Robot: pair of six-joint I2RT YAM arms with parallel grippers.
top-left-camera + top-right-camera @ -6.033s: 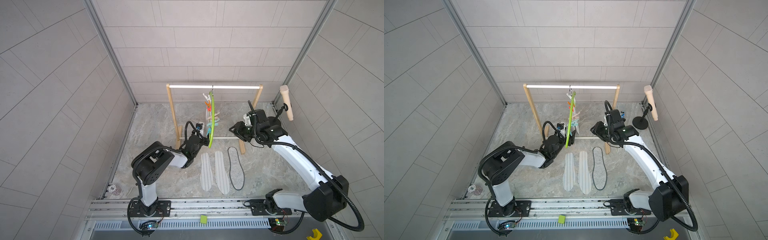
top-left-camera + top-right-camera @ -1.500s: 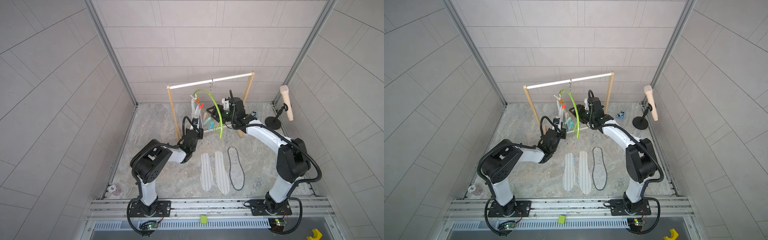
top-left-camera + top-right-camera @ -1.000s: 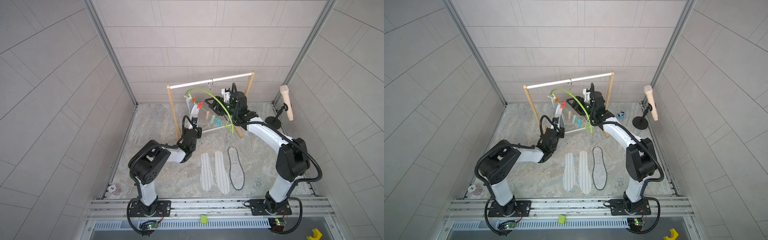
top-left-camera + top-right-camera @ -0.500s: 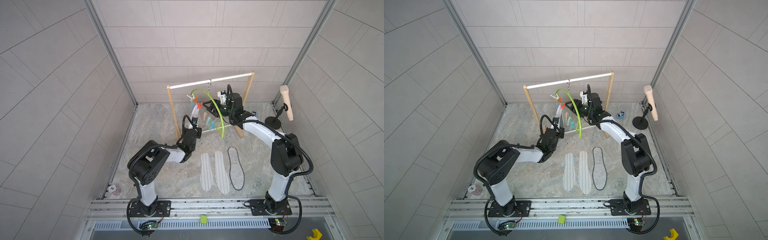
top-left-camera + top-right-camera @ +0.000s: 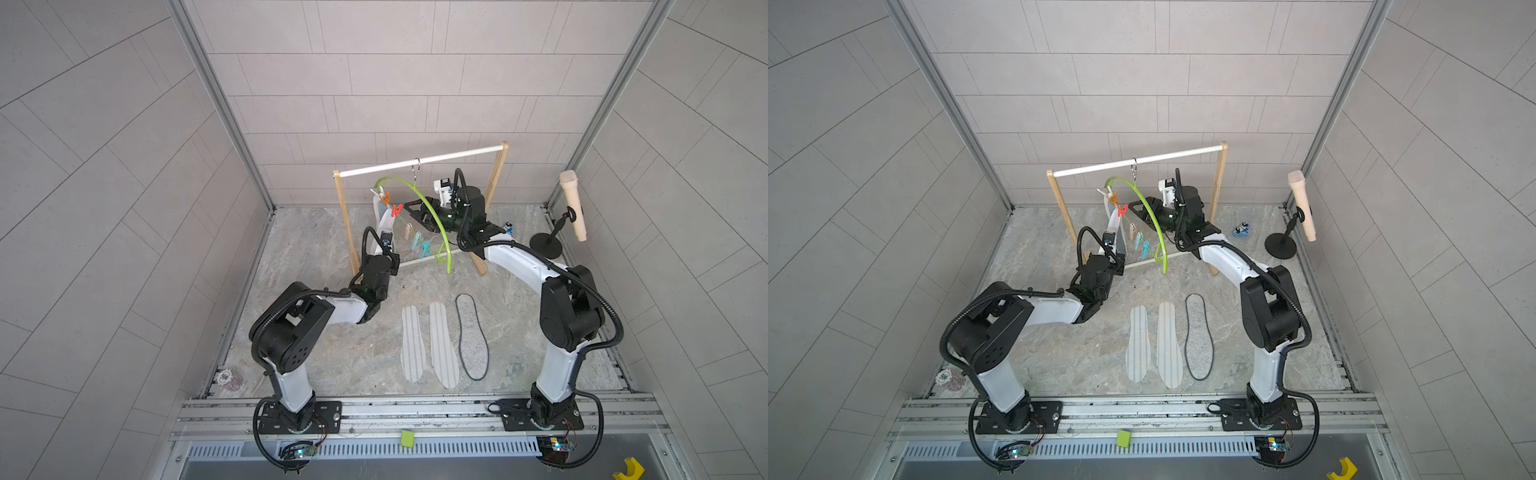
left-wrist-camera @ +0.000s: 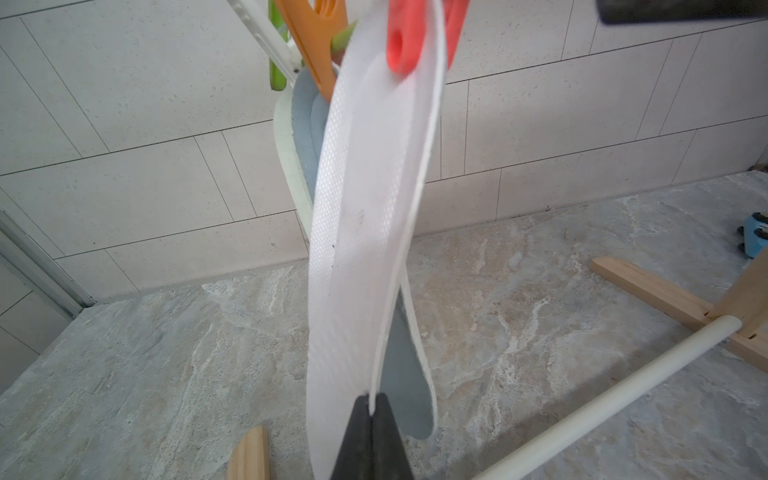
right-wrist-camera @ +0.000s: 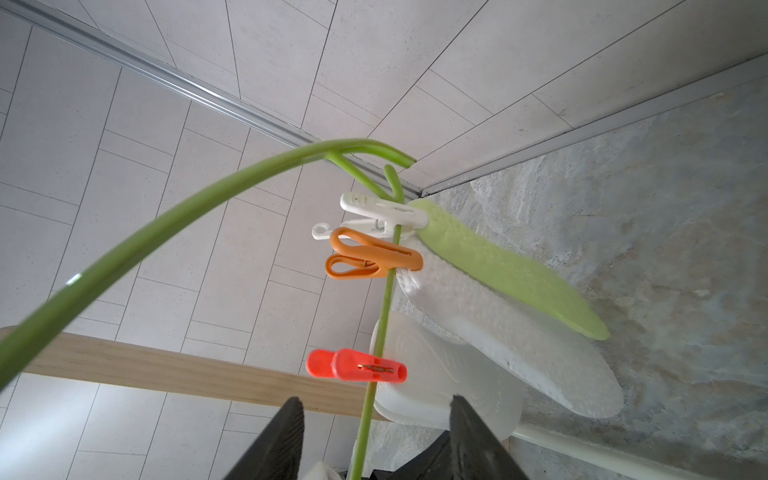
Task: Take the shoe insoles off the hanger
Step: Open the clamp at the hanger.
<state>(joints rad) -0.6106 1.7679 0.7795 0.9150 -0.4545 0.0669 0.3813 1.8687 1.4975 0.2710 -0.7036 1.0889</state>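
White textured foot-shaped insole (image 6: 357, 208) pinched in left gripper (image 6: 371, 405) for tugging; lime-green plastic hanger (image 7: 384, 299) inside spread right gripper (image 7: 376, 405), probably steadying.

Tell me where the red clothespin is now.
In both top views the red clothespin clips a white insole to the hanger, next to the orange clothespin.

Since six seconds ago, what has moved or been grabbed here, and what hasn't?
The right tool rose from low beside the wooden rack to the hanger, open astride its lower bar; the hanger swung round and the rack skewed. The left tool, shut on the white insole, moved back and to the left. The three insoles on the floor lie unchanged.
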